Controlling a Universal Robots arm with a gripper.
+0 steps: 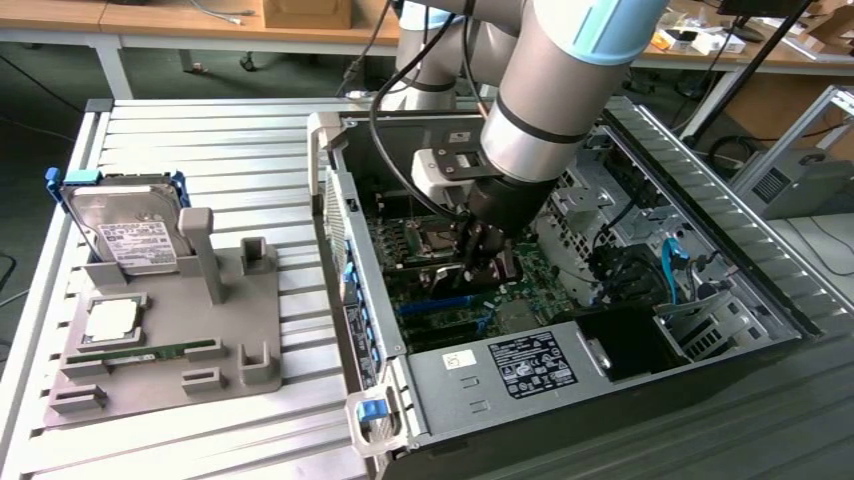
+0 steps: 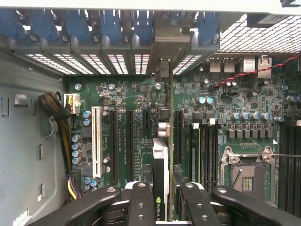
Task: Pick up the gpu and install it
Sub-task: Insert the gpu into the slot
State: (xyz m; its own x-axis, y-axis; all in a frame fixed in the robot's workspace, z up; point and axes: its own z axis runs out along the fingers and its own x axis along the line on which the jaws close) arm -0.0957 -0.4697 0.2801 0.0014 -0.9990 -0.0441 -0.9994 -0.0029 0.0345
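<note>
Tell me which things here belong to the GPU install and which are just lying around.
Job: gpu, gripped by the tool; motherboard; open computer case.
Lying about: hard drive; memory stick; processor chip; grey holder tray.

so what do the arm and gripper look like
The arm is a silver-grey tube with a light blue joint cap and black rings, ending in a black wrist. A pale box sits beside the wrist, and a black cable runs alongside. The gripper has black fingers with round screw holes.
</note>
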